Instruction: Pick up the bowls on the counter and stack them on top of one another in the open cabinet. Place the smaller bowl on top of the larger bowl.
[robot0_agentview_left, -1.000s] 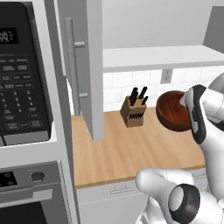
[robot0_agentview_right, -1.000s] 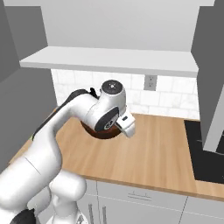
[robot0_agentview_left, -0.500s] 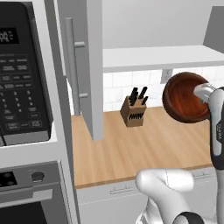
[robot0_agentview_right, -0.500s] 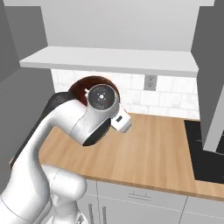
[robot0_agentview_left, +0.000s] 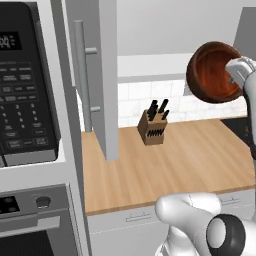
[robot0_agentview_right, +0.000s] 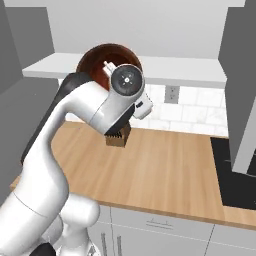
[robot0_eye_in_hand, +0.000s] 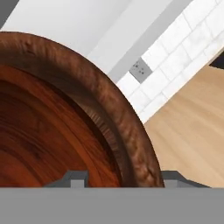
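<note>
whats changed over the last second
The gripper has lifted the bowl from just above the counter up to the level of the open cabinet shelf, still gripping its rim. The knife block and cabinet door stayed put.

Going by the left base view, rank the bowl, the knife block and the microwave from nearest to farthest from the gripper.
1. Bowl: held in the gripper, raised at upper right beside the cabinet shelf.
2. Knife block: on the counter by the backsplash, below and left of the gripper.
3. Microwave: far left, beyond the cabinet door.
</note>
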